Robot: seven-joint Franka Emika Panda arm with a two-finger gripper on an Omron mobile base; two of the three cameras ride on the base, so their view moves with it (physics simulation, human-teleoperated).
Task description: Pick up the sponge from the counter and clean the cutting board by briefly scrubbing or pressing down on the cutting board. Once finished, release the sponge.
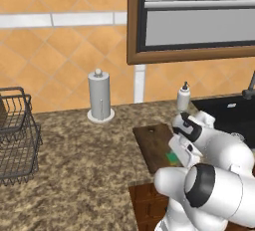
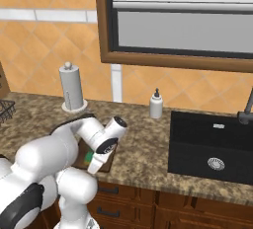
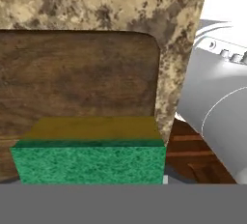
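The sponge (image 3: pixel 89 162) is seen over the cutting board (image 3: pixel 77 73), toward six o'clock; scrubbing seems underway. Pressing down is called for next. The gripper is closed on the sponge.

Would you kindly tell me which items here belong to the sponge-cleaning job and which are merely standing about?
Job: sponge, cutting board, counter.

Standing about: paper towel holder, soap bottle, wire basket, sink.
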